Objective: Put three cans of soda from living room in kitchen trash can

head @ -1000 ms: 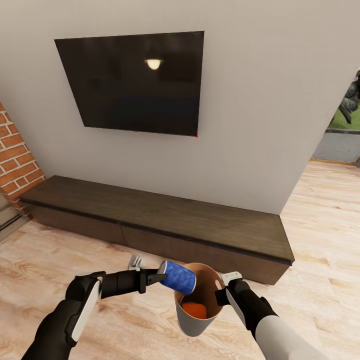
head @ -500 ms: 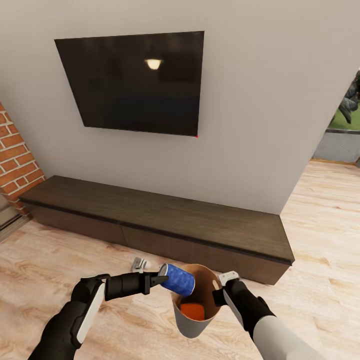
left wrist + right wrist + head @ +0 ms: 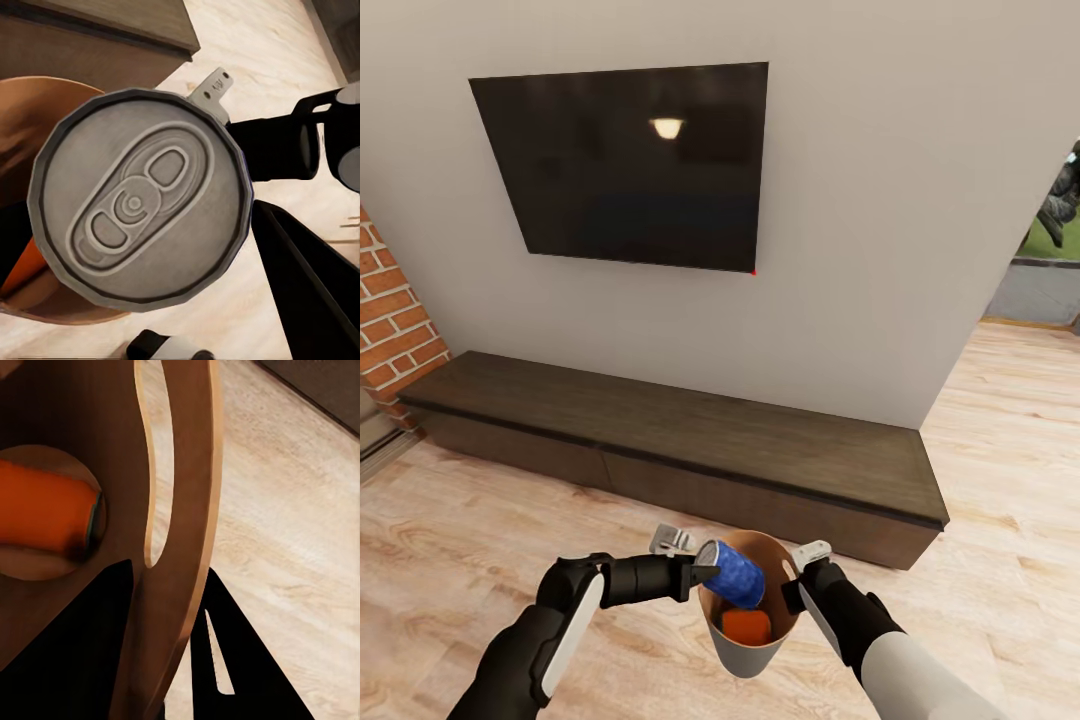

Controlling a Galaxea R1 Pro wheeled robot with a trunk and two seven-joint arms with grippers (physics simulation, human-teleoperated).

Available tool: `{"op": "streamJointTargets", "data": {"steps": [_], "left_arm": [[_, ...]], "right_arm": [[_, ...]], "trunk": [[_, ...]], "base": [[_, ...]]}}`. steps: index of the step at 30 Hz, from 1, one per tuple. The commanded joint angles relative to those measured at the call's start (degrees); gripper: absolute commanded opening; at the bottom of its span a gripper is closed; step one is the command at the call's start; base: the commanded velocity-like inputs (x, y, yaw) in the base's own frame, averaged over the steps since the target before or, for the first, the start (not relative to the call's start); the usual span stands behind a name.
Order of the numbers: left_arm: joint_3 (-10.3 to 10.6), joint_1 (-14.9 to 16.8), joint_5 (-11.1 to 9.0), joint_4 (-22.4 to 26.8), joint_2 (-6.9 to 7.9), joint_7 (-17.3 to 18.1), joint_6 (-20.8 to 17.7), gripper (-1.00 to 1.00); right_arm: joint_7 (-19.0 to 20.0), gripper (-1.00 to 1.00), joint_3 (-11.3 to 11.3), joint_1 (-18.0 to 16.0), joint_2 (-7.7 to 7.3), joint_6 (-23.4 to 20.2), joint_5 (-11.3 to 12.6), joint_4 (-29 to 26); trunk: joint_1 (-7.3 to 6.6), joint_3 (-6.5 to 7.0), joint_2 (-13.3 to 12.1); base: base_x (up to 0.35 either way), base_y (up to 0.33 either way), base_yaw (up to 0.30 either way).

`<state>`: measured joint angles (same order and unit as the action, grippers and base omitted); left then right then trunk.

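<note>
The dark blue can point(image 3: 734, 574) lies tilted in my left fingers point(image 3: 705, 573), its body over the rim of the trash can point(image 3: 752, 655), its silver top toward me. In my left wrist view that top point(image 3: 139, 216) is a dull grey disc with a pressed oval tab; I read no writing on it. My left fingers are letting go of the can. At 6 o'clock from it, an orange can point(image 3: 746, 627) lies on the bin's tan-brown bottom. The bin is round, tapered, pale grey outside, with a slot handle cut in its wall point(image 3: 154, 472). My right fingers point(image 3: 792, 590) pinch the rim at 3 o'clock. Beyond, at 12 o'clock, a long dark wood cabinet point(image 3: 660, 440) stands on light plank floor point(image 3: 1000, 540), under a black wall TV point(image 3: 625, 165).
</note>
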<state>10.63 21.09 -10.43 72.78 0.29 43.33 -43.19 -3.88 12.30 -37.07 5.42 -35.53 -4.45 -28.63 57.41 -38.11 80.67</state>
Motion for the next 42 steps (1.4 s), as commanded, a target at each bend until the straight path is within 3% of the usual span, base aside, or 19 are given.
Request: {"op": "streamJointTargets", "data": {"steps": [1,6,17,18,37,41,42], "left_arm": [[0.1,0.0,0.0,0.0,-0.01,-0.4,0.0,-1.00],[0.7,0.0,-0.1,0.0,-0.02,-2.3,0.0,-1.00],[0.8,0.0,0.0,0.0,-0.03,-2.7,0.0,-1.00],[0.8,0.0,0.0,0.0,-0.03,-2.7,0.0,1.00],[0.7,0.0,-0.1,0.0,-0.49,-2.4,0.0,1.00],[0.3,0.0,-0.4,0.1,-0.43,0.1,0.0,1.00],[0.1,0.0,-0.5,0.1,-0.26,3.1,0.0,1.00]], "right_arm": [[0.0,-1.00,0.0,0.0,0.03,0.0,0.2,0.0],[0.0,-1.00,0.0,0.0,0.31,0.0,0.2,0.0],[0.0,-1.00,0.0,0.0,0.38,0.0,0.2,0.0],[0.0,-1.00,0.0,0.0,0.38,0.0,0.2,0.0],[0.0,-1.00,0.0,0.0,0.38,0.0,0.2,0.0],[0.0,-1.00,0.0,0.0,0.38,0.0,0.2,0.0],[0.0,-1.00,0.0,0.0,0.38,0.0,0.2,0.0]], "trunk": [[0.00,0.00,0.0],[0.00,0.00,0.0],[0.00,0.00,0.0],[0.00,0.00,0.0],[0.00,0.00,0.0],[0.00,0.00,0.0],[0.00,0.00,0.0]], "base": [[0.000,0.000,0.000],[0.000,0.000,0.000],[0.000,0.000,0.000],[0.000,0.000,0.000],[0.000,0.000,0.000],[0.000,0.000,0.000],[0.000,0.000,0.000]]}}
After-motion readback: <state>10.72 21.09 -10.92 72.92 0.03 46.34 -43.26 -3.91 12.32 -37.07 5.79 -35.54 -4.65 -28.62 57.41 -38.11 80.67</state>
